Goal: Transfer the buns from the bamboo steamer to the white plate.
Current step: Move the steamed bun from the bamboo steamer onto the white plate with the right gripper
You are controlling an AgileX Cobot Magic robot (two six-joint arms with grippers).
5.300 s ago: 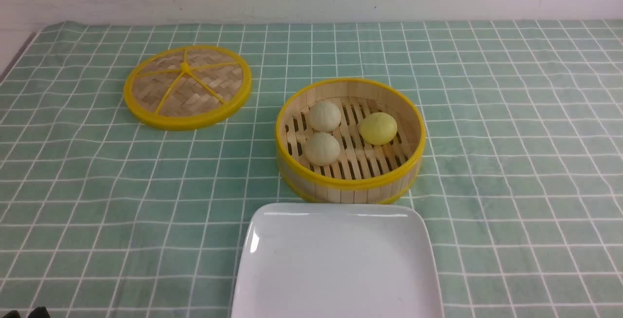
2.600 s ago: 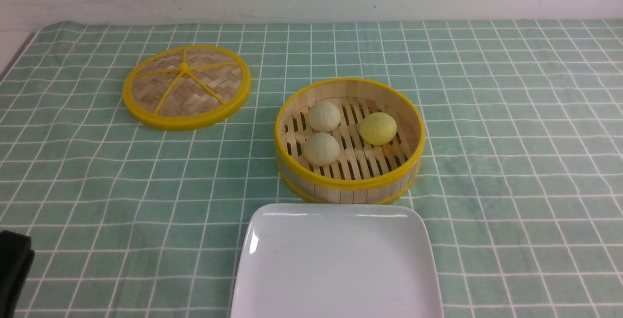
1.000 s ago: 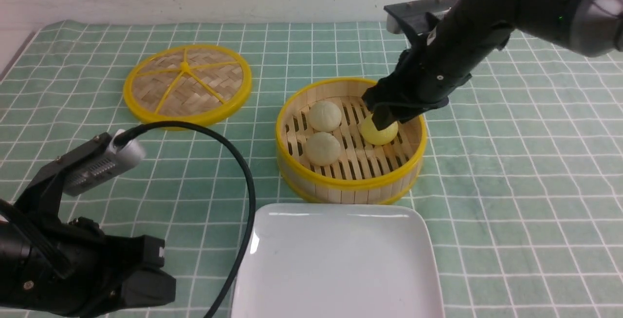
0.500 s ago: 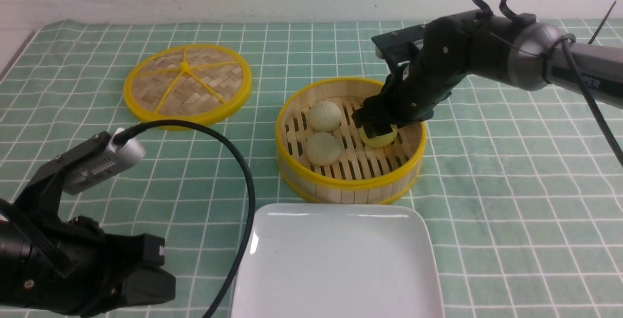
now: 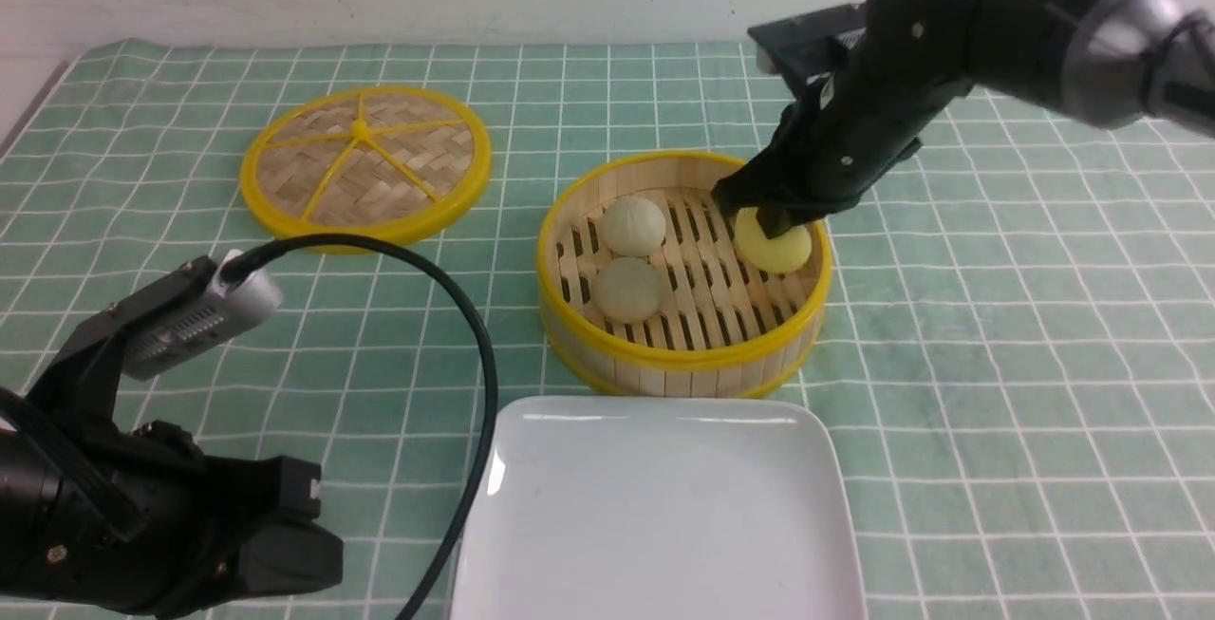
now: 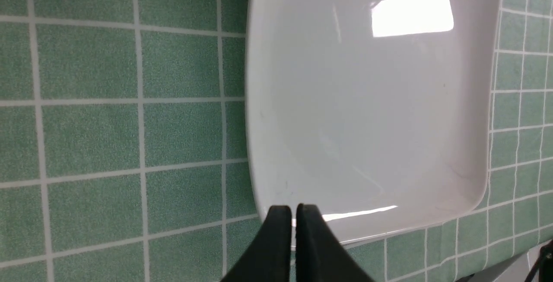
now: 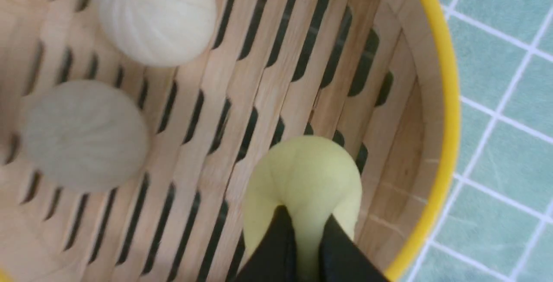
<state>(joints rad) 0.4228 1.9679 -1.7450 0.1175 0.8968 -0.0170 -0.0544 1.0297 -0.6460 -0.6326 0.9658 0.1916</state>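
ok so biggest first: the bench [image 5: 1025, 364] is green checks edge to edge. Parked on it at 6 o'clock, right in front of me, is the white plate [image 5: 655, 516], glossy and squarish with rounded corners; my left wrist cam sees mostly that plate plus a bright glare patch. Just beyond it toward 12 is the bamboo steamer [image 5: 679, 359], yellow rims, slatted floor, sitting just beside the plate's far edge; can't tell if they actually touch. The lid [image 5: 365, 169] lies flat out at 10 o'clock on the bench, well apart from the steamer.

My right arm [image 5: 997, 12] comes in from 2 o'clock and dips over the steamer's rim; my right claw [image 5: 764, 218] is clenched on the yellow bun [image 5: 783, 250], which is at 3 o'clock inside the steamer, close to the wall. On the right wrist cam the two tips are nearly together, pinching the bun so the dough bulges round them; can't tell if it's clear of the slats.

My left claw [image 6: 295, 210] hangs low at 8 o'clock on the bench, off the plate's 9 o'clock side; tips squeezed together with only a sliver between, gripping nothing.

Smallest stuff: the far cream bun [image 5: 634, 226] sits at 10 o'clock in the steamer, the near cream bun [image 5: 626, 290] at 8 o'clock; just beside each other, apart from the yellow one.
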